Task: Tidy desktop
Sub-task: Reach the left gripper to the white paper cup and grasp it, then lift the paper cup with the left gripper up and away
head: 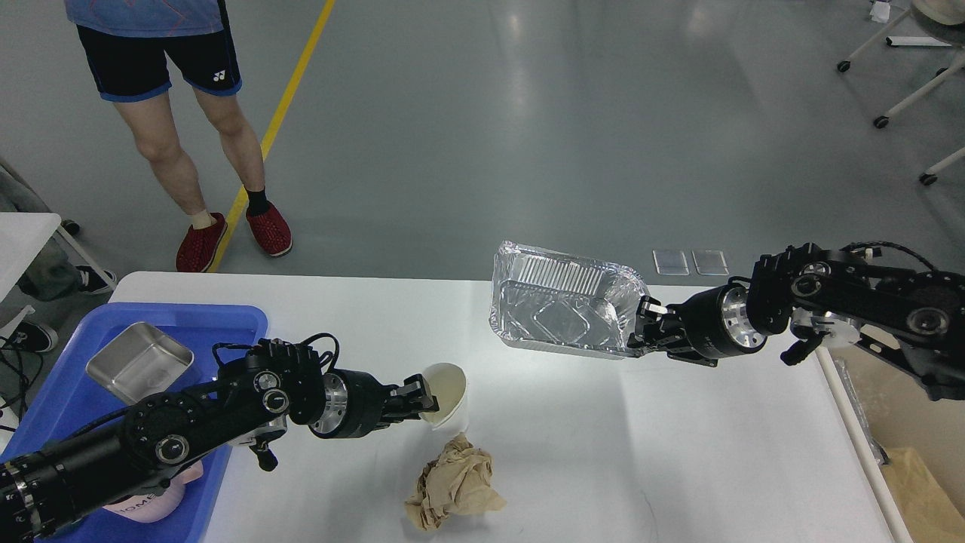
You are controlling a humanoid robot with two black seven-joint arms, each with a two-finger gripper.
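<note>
A: Desktop [603,452]: white, fills the lower frame. Blue tray [226,320] sits on its left end, a metal tin [139,360] inside.

B: Foil tray [562,305]?

A: Held tilted above the desktop's far edge. Right gripper [641,330] is clamped on its right rim.

B: Left side?

A: Left gripper [422,400] has its fingers pinched on the rim of a white paper cup [448,400], mid-desktop. Crumpled brown paper [454,483] lies just in front of the cup, near the front edge.

A person in red shoes [234,235] stands by a yellow floor line [280,113]; wheeled chair legs [901,72] far right
</note>
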